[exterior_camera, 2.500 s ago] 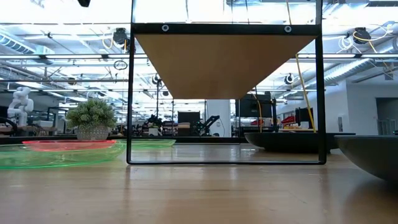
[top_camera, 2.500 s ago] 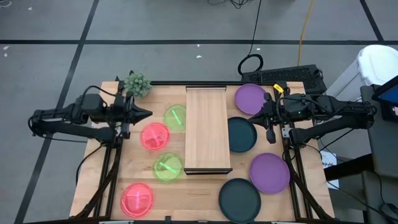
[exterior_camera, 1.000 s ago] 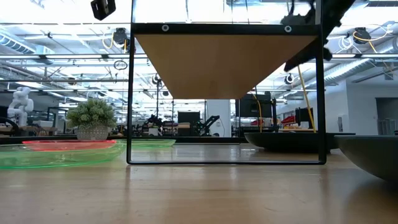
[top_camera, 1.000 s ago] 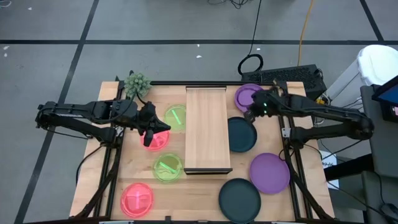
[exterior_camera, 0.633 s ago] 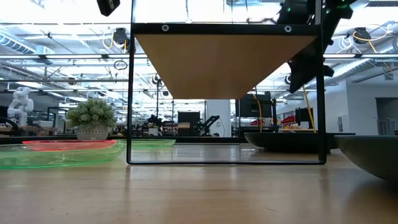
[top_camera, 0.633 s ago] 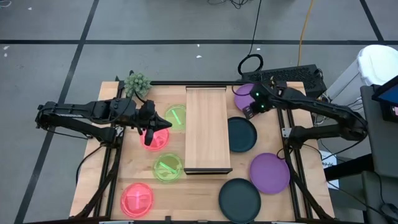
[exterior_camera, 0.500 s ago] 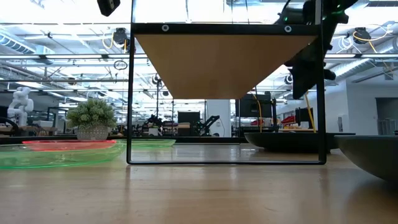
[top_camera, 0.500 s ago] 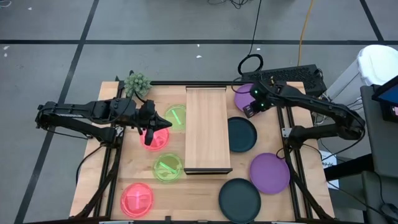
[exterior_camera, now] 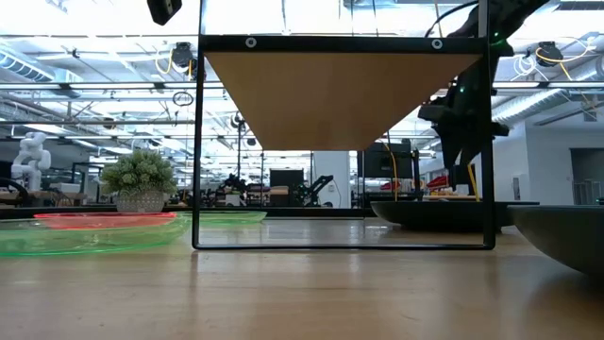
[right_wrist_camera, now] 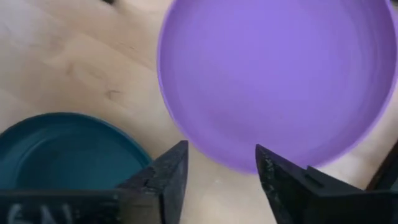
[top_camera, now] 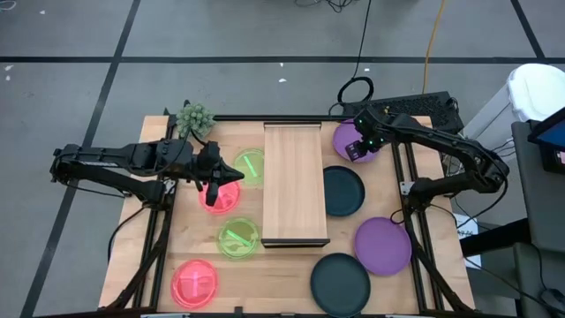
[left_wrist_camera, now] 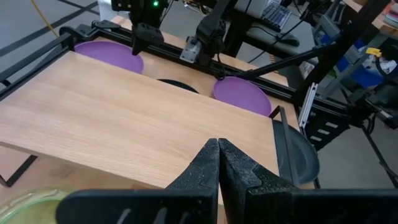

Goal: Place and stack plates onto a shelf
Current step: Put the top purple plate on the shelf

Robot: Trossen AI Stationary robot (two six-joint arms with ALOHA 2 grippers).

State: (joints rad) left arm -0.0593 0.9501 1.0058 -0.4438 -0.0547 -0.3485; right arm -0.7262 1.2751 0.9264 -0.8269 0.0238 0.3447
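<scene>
The shelf (top_camera: 293,183) is a raised light-wood plank in the table's middle. To its left lie two pink plates (top_camera: 218,193) (top_camera: 194,283) and two green plates (top_camera: 250,166) (top_camera: 237,237). To its right lie two purple plates (top_camera: 353,140) (top_camera: 383,245) and two teal plates (top_camera: 342,190) (top_camera: 340,283). My left gripper (top_camera: 212,190) hangs shut, high above the far pink plate, with nothing between its fingers. My right gripper (right_wrist_camera: 221,165) is open and points down over the far purple plate's (right_wrist_camera: 280,81) rim. It stands clear above the plate in the low view (exterior_camera: 467,132).
A small potted plant (top_camera: 195,118) stands at the far left corner. The shelf's black frame legs (exterior_camera: 486,142) rise close beside my right gripper. Black rails run along the table's left and right edges (top_camera: 408,185). Bare wood lies near the front edge (top_camera: 265,291).
My right gripper has come down beside the shelf's right leg toward the far purple plate and has tipped its fingers downward. The plates have stayed where they were.
</scene>
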